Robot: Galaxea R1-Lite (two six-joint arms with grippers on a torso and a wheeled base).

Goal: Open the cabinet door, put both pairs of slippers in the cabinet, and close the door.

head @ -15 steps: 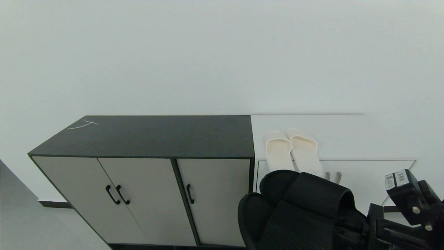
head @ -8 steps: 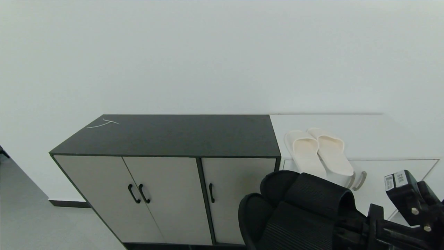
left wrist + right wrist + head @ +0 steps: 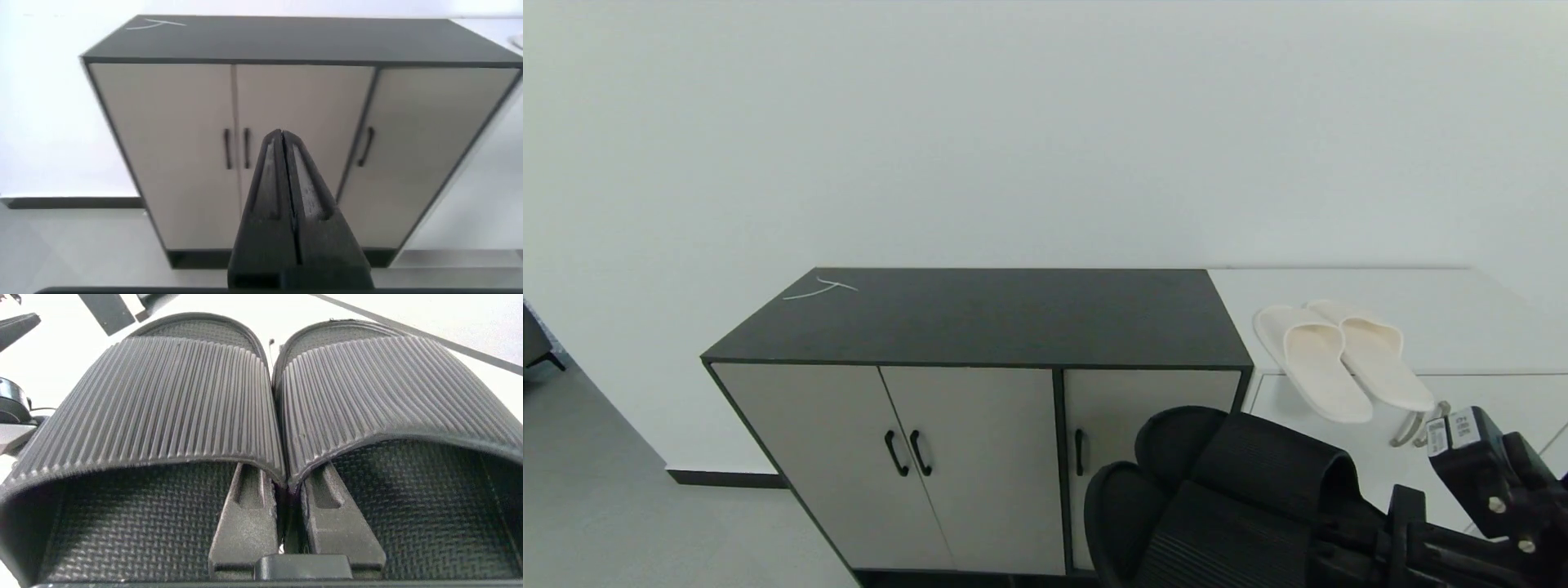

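A cabinet (image 3: 980,314) with a black top and three shut grey doors stands against the wall; its paired black handles (image 3: 907,452) sit on the two left doors and a single handle (image 3: 1079,452) on the right one. A pair of white slippers (image 3: 1343,359) lies on the low white unit (image 3: 1462,310) beside it. My right gripper (image 3: 286,514) is shut on the pair of black ribbed slippers (image 3: 1225,498), pinching their inner walls together in front of the right door. My left gripper (image 3: 283,143) is shut and holds nothing, pointing at the cabinet (image 3: 286,37) front near the paired handles (image 3: 237,149).
Grey floor (image 3: 605,506) lies open to the left of the cabinet, with a dark object (image 3: 535,343) at the picture's left edge. The white unit has metal handles (image 3: 1409,429) on its front. A plain white wall stands behind everything.
The whole head picture has shifted: cabinet and white slippers now sit further right, so the camera moved. The black slippers stay in my right gripper at the same spot in view.
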